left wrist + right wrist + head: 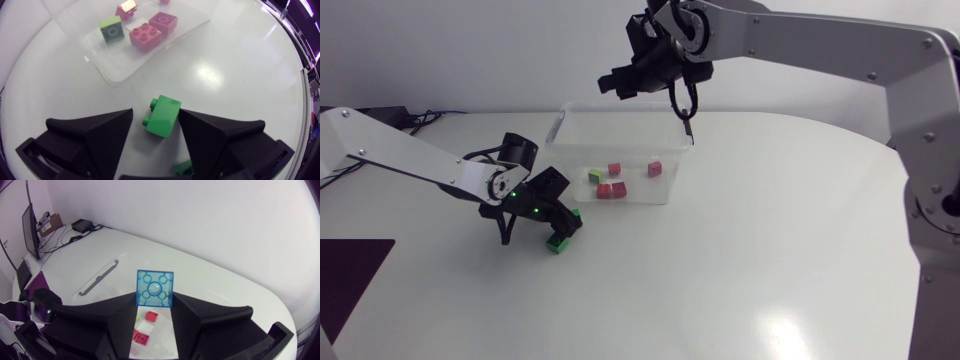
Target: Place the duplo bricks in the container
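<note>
The green duplo brick (162,117) lies on the table (770,250) just outside the container (665,185), off the corner nearest my left arm. It sits between the fingers of the left gripper (156,117). The fingers are spread. One looks to touch the brick's smooth side, while the other stands a sliver away from its studs, so I judge this is not yet a grip.

The brick lies on its side with its studs facing one finger. Its long axis runs away from the gripper toward the container, a little askew. Closing across the short width should therefore catch it squarely. A second green piece (182,167) shows under the gripper, mostly hidden.

The right gripper (155,305) hangs above the container and pinches a translucent blue brick (155,289) by its lower edges, hollow underside toward the camera. The container's open top is directly below it, so a release should drop the brick in.

Inside the container lie a red four-stud brick (145,36), a darker red brick (163,20) and a small lime brick (111,29). Another red brick (126,7) lies farther in.

No label or writing can be read on any of these.
</note>
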Robot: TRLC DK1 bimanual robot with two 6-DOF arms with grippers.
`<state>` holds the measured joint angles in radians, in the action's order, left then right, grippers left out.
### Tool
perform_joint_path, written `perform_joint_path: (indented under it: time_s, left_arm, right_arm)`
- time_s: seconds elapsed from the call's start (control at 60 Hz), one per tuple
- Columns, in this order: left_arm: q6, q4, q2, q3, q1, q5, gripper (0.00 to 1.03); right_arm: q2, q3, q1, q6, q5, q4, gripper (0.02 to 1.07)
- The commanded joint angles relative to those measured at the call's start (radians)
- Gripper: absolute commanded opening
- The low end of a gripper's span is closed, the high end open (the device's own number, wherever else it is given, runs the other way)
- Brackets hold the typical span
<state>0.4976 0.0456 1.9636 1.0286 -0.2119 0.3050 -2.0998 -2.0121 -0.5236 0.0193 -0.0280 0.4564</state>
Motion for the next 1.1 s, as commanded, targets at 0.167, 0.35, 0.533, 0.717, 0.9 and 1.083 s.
perform_joint_path:
  time_s: [0.167, 0.35, 0.533, 0.717, 0.9, 1.083]
  left_arm:
    - [-0.024, -0.043, -0.065, -0.058, 0.005, 0.000, 0.14]
    - [-0.048, 0.033, -0.261, -0.082, 0.063, 0.048, 0.13]
    - [-0.070, 0.195, -0.489, 0.008, 0.144, 0.134, 0.14]
    - [-0.156, 0.223, -0.545, 0.151, 0.177, 0.186, 0.14]
    - [-0.235, 0.163, -0.338, 0.317, 0.111, 0.184, 0.14]
    - [-0.264, 0.169, -0.120, 0.487, 0.045, 0.169, 0.25]
  right_arm:
    - [0.015, 0.050, -0.004, 0.022, 0.019, -0.025, 1.00]
    - [0.175, 0.259, -0.081, -0.018, 0.027, -0.068, 1.00]
    - [0.285, 0.414, -0.181, -0.030, 0.000, -0.070, 1.00]
    - [0.302, 0.509, -0.273, -0.038, -0.035, -0.064, 1.00]
    - [0.247, 0.547, -0.339, -0.062, -0.059, -0.062, 1.00]
    - [0.175, 0.556, -0.385, -0.088, -0.069, -0.051, 1.00]
